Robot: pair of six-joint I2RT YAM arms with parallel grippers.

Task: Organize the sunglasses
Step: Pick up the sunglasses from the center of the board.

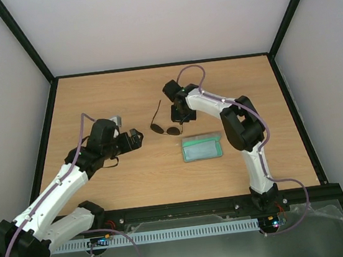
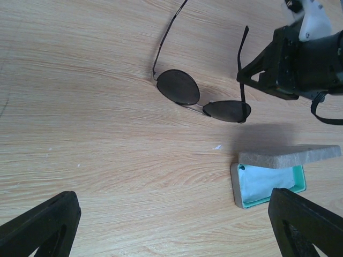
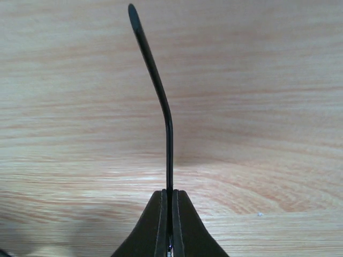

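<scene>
The sunglasses (image 1: 166,128) lie unfolded on the wooden table (image 1: 111,98), with round dark lenses (image 2: 178,87) and thin wire arms pointing to the far side. My right gripper (image 1: 178,116) is shut on the right temple arm (image 3: 161,96), which runs out straight ahead from between the closed fingertips of that gripper (image 3: 170,194). From the left wrist view the right gripper (image 2: 247,75) pinches that arm about midway along its length. My left gripper (image 1: 138,137) hovers open to the left of the sunglasses, its fingers (image 2: 43,227) wide apart with nothing between them.
An open grey case (image 1: 202,146) lies just near and right of the sunglasses, with a light blue cloth (image 2: 265,182) inside and its lid (image 2: 289,156) raised. Black frame rails border the table's edges.
</scene>
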